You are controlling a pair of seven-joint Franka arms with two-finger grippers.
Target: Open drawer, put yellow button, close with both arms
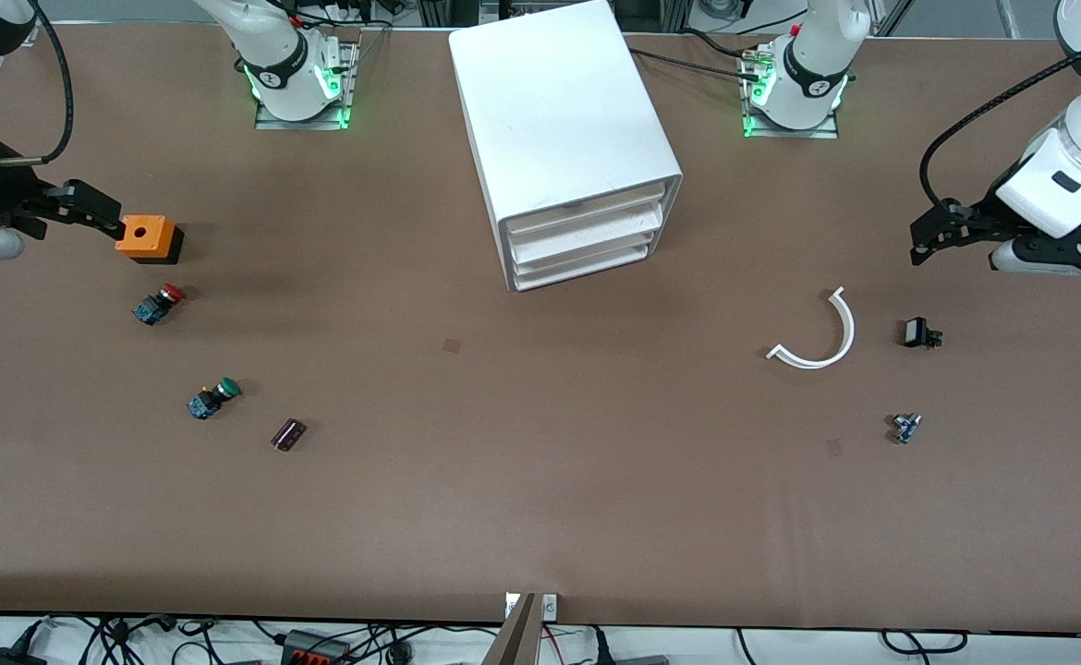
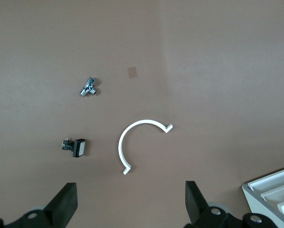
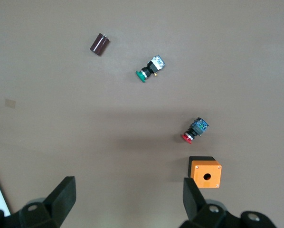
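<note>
The white cabinet [image 1: 559, 111] stands at the middle of the table, between the two arm bases. Its top drawer [image 1: 587, 211] is shut, flush with the two lower drawers. A corner of the cabinet shows in the left wrist view [image 2: 275, 190]. The yellow button is out of view in every frame. My right gripper [image 1: 102, 214] is open and empty, over the table at the right arm's end, beside an orange box [image 1: 145, 236]; its jaws [image 3: 128, 199] stand wide apart. My left gripper [image 1: 929, 235] is open and empty over the left arm's end; its jaws [image 2: 131, 202] stand wide apart.
A red-capped button [image 1: 160, 303], a green-capped button [image 1: 213, 397] and a dark brown cylinder [image 1: 288, 434] lie toward the right arm's end. A white curved strip [image 1: 818, 337], a small black part [image 1: 919, 333] and a small metal part [image 1: 905, 427] lie toward the left arm's end.
</note>
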